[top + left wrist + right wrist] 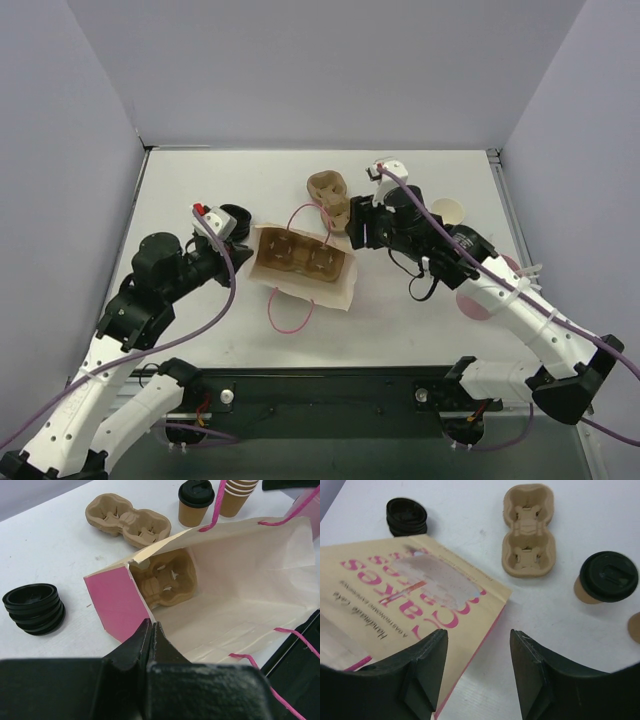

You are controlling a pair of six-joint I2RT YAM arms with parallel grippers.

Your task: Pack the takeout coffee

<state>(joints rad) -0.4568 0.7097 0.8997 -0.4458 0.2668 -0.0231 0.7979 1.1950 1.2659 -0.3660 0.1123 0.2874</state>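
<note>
Reaching the takeout coffee [607,577] is judged the step in hand. It stands upright on the table [545,645], outside the paper bag [250,580] and near the right gripper [477,635], whose fingers are spread and empty. The cup should be taken on its kraft wall below the lid [196,491], kept upright, and set into a well of the pulp cup carrier [167,582] inside the bag. The bag's lower lip appears pinched by the closed left gripper [151,630]. "Handmade" can be read in dark print on the bag; the larger word is smudged.
</note>
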